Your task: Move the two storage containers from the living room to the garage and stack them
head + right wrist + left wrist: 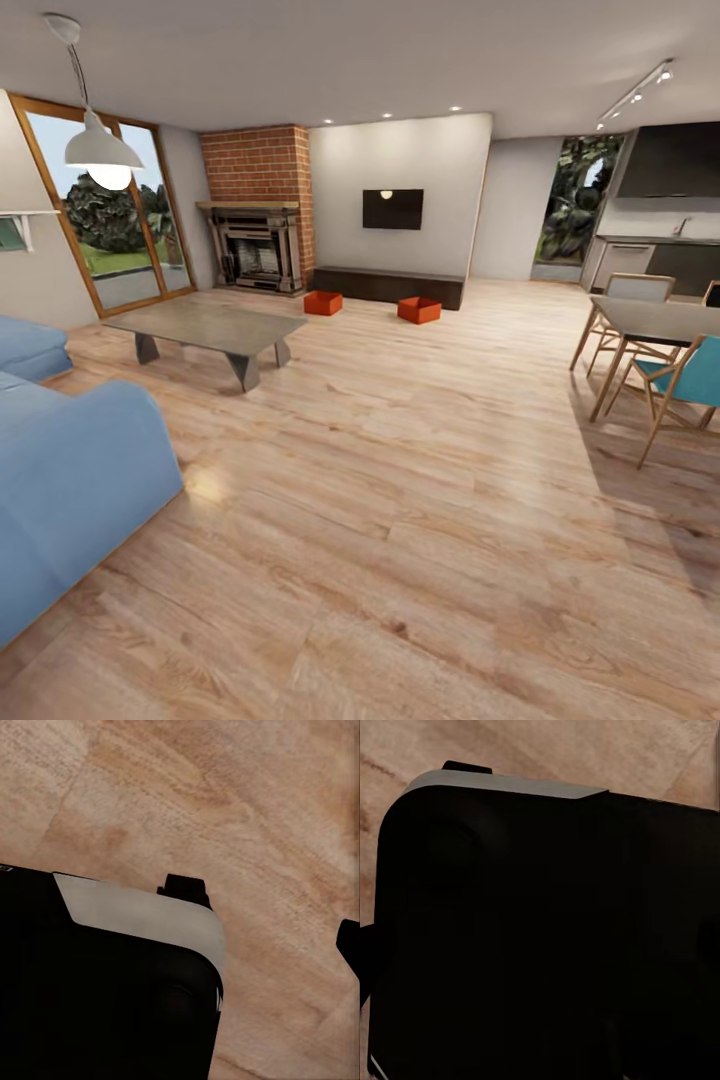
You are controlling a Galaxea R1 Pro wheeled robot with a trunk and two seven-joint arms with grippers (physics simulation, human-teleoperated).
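Observation:
Two orange-red storage containers stand on the light wood-plank floor of the living room, far ahead in the head view. One container (323,302) is near the brick fireplace (257,205); the other container (419,310) sits in front of the long low dark bench (388,285) under the black TV. In the right wrist view my right gripper (266,915) is open, one dark fingertip showing over bare planks. In the left wrist view my left gripper (414,862) shows one fingertip (465,766) and a dark piece at the frame edge, far apart.
A blue sofa (70,470) is close on the left, with a grey coffee table (205,328) beyond it. A dining table (655,320) with chairs stands on the right before the kitchen. A black part of the robot (555,937) blocks much of both wrist views.

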